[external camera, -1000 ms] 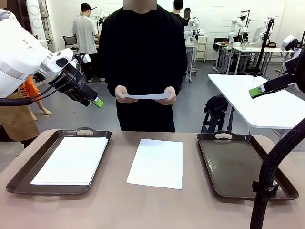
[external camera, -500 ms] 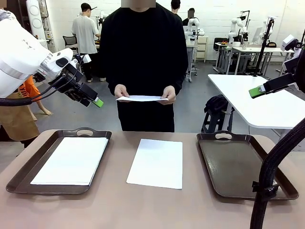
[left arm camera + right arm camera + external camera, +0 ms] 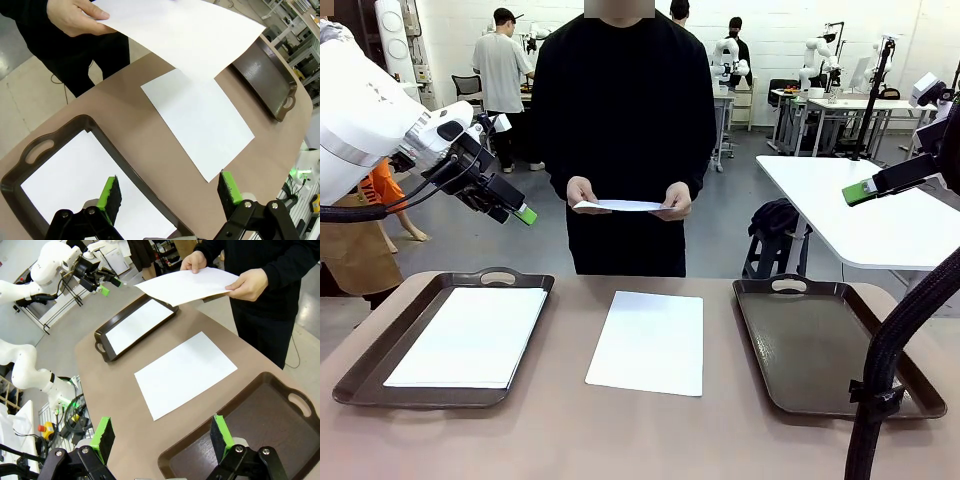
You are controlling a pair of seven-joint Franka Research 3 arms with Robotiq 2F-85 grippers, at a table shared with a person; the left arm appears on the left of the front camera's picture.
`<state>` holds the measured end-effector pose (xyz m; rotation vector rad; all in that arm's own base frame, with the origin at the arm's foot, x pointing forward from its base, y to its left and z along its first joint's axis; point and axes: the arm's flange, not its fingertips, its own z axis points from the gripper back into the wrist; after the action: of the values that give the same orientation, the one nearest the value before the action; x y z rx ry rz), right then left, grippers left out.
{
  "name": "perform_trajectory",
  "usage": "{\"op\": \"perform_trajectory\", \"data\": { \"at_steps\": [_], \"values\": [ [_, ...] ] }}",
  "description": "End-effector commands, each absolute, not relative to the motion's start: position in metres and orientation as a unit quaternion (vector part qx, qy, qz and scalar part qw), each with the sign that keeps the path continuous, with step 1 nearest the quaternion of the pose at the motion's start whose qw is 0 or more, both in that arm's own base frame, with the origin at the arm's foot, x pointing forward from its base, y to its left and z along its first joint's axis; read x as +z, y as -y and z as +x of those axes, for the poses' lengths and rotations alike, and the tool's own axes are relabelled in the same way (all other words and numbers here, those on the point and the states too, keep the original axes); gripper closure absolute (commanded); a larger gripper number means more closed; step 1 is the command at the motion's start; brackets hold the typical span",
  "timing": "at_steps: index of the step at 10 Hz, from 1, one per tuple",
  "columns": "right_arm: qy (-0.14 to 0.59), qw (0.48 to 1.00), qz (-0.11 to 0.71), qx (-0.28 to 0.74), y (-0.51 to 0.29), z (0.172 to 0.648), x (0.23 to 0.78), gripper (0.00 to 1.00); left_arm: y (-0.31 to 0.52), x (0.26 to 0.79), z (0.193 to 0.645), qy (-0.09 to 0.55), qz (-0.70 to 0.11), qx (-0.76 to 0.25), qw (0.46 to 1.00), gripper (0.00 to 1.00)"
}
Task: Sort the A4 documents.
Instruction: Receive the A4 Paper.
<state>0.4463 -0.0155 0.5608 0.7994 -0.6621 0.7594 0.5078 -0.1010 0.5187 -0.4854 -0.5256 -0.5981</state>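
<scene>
left pincer: spread wide, holding nothing, up in the air | right pincer: spread wide, holding nothing, up in the air | papers: first sheet lies in the left tray, second sheet lies flat on the bench between left tray and right tray, third sheet is in the person's hands

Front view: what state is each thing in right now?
left tray, flat on table, paper inside
tray paper, lying flat in left tray
middle sheet, flat on table between trays
held sheet, level in person's hands
right tray, flat on table
left gripper, open, raised
right gripper, open, raised
</scene>
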Motion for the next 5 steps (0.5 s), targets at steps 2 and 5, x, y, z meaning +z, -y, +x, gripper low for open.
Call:
{"op": "perform_trajectory", "data": {
  "at_steps": [2,5],
  "values": [
    [0.31,0.798,0.376,0.355,0.0146,0.4456,0.561,0.0,0.1003,0.5192,0.5083,0.257,-0.232,-0.286,0.893,0.0],
    [0.31,0.798,0.376,0.355,0.0146,0.4456,0.561,0.0,0.1003,0.5192,0.5083,0.257,-0.232,-0.286,0.893,0.0]
  ]
}}
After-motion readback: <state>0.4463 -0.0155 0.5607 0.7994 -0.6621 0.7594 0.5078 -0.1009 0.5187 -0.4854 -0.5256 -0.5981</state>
